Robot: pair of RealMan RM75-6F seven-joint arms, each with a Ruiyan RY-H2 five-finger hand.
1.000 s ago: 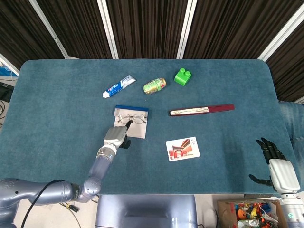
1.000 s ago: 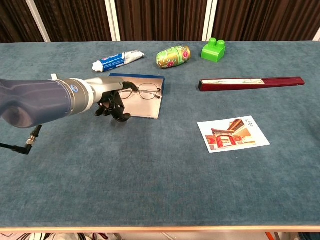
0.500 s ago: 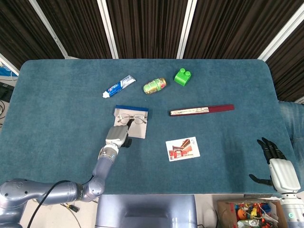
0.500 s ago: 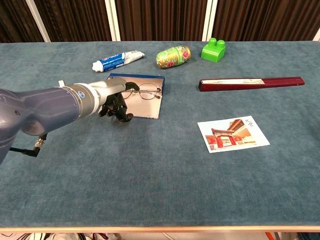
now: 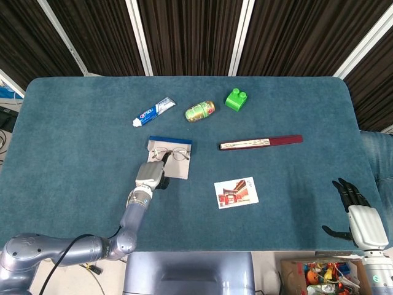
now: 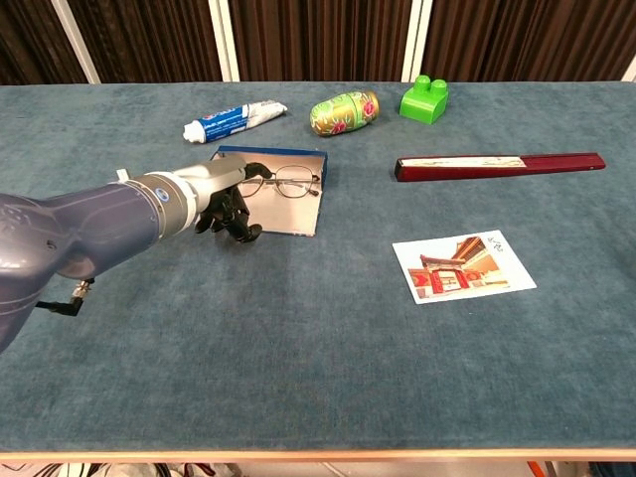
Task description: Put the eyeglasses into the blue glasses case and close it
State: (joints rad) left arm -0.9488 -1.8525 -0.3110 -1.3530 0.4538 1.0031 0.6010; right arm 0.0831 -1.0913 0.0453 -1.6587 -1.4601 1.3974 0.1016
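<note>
The blue glasses case (image 5: 178, 168) (image 6: 299, 211) lies open on the table, its grey lining up. The eyeglasses (image 5: 172, 153) (image 6: 286, 182) rest folded on that lining. My left hand (image 5: 151, 175) (image 6: 221, 196) sits at the case's left front corner and reaches one finger over the left end of the frame, with its other fingers curled down onto the case's front edge. My right hand (image 5: 361, 220) hangs over the table's near right corner, fingers spread, holding nothing; the chest view does not show it.
Behind the case lie a toothpaste tube (image 5: 154, 111), a green patterned can (image 5: 200, 110) and a green toy block (image 5: 236, 99). A dark red folded fan (image 5: 261, 142) lies to the right, and a postcard (image 5: 236, 192) sits in front of it.
My left forearm has swung in closer to the table's middle, while the hand stays at the glasses' left end. The glasses and case have not shifted.
</note>
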